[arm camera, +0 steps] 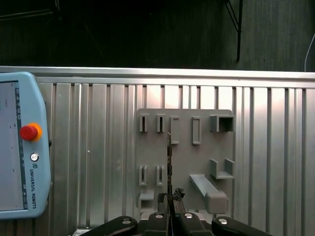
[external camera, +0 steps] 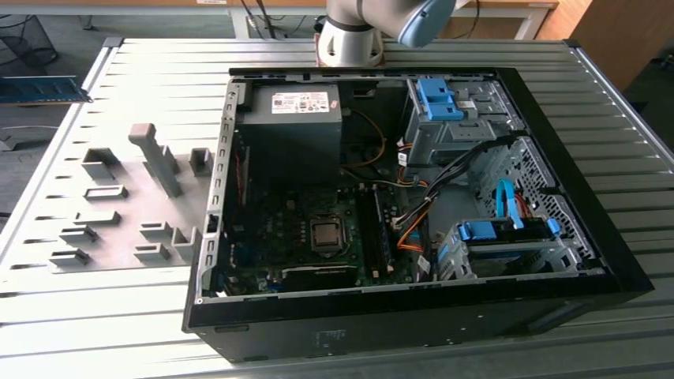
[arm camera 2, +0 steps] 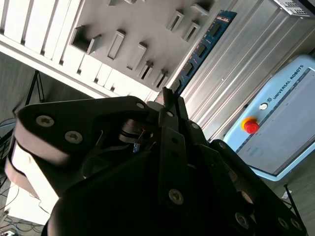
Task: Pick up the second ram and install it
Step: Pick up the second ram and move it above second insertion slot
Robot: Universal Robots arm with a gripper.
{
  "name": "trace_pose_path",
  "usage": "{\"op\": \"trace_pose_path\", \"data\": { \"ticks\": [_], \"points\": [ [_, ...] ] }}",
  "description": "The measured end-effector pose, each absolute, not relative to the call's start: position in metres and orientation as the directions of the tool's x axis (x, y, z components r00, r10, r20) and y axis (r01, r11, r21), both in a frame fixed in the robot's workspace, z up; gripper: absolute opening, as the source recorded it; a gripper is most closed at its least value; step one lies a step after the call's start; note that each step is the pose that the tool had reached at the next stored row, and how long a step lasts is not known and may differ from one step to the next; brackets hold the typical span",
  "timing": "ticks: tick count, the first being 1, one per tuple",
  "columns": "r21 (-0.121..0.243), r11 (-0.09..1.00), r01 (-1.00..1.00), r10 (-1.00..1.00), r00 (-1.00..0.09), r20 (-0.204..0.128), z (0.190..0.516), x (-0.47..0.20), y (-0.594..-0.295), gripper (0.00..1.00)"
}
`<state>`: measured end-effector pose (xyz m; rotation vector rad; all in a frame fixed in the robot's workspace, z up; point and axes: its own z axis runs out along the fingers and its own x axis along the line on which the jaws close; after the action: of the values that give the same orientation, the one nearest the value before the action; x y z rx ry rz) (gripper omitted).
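The end effector (arm camera 2: 168,101) pinches one second ram (arm camera 2: 202,49) by its end. One grey fixture plate (external camera: 121,212) and one open computer (external camera: 421,317) lie on the counter (external camera: 158,71).

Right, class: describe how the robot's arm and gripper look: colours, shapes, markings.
The arm is a silver-grey tube with a light blue joint cap. The gripper is black: flat, rounded linkage plates fastened with silver screws, narrowing towards the tip.
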<state>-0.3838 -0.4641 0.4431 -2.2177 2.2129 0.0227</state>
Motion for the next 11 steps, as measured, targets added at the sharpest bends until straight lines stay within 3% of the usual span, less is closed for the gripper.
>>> {"op": "trace_pose_path", "data": {
  "ticks": [11],
  "points": [
    [0.004, -0.002, -1.0, -1.0, 0.002, -0.016, 0.4431, -0.374, -0.4641, 0.14]
  ]
}}
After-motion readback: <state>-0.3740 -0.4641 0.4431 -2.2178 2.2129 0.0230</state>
